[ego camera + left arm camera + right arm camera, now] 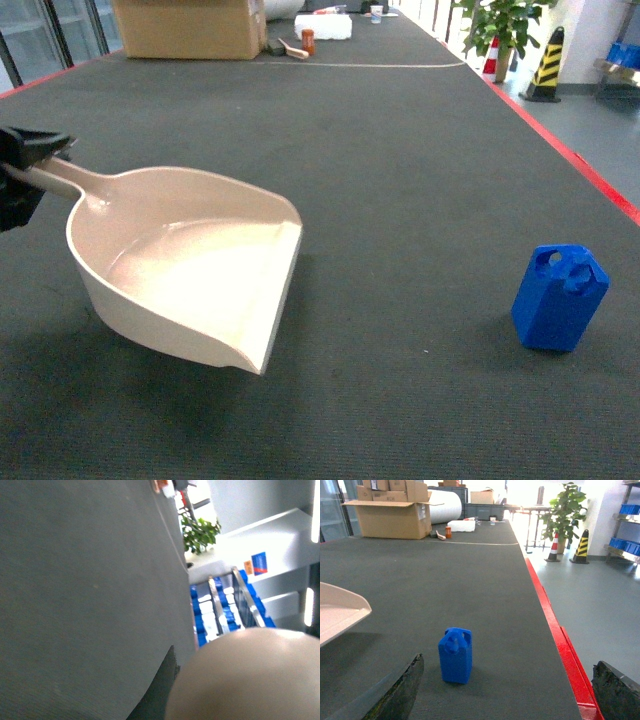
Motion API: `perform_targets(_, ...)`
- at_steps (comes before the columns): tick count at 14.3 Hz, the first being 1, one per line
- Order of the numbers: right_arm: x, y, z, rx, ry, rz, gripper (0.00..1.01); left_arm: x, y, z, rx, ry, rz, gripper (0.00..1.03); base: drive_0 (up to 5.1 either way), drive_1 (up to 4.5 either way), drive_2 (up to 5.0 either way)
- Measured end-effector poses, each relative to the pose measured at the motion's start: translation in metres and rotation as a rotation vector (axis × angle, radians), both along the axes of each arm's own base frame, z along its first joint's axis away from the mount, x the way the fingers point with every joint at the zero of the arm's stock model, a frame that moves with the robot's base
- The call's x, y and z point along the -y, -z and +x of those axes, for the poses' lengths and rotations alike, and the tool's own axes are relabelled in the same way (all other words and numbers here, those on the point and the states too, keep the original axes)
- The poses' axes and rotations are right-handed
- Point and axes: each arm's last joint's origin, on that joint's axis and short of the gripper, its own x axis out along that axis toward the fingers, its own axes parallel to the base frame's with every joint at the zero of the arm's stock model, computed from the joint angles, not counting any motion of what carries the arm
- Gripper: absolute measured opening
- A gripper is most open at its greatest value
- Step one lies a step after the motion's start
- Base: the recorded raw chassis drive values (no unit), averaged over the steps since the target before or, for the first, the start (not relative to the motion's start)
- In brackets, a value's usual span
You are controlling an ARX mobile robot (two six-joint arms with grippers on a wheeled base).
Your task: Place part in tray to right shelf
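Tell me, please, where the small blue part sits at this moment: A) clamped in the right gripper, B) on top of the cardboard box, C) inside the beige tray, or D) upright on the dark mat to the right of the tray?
D: the part stands upright on the mat, apart from the tray, whose bowl holds nothing; the right gripper is open, its fingers short of the part.

Dark grey matted table (400, 150) with beige tray (190, 265), blue part (558, 298), far cardboard box (188, 27).
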Motion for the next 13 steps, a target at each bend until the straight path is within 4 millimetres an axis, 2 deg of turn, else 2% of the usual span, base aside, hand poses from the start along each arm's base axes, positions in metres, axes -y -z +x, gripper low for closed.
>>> perform_targets(3,0.0,0.0,0.0,0.0,0.0,0.0,0.98,0.042,-0.026,-0.002,0.09,0.161,-0.078,0.12,0.0,0.0,0.0)
perform_targets(6,0.0,0.0,0.0,0.0,0.0,0.0,0.98,0.088,-0.032,-0.014,0.055,0.29,-0.162,0.12,0.0,0.0,0.0)
perform_targets(8,0.0,0.0,0.0,0.0,0.0,0.0,0.98,0.106,-0.035,-0.019,0.048,0.349,-0.199,0.12,0.0,0.0,0.0)
perform_targets(13,0.0,0.0,0.0,0.0,0.0,0.0,0.98,0.105,-0.03,-0.022,0.014,0.351,-0.225,0.12,0.0,0.0,0.0)
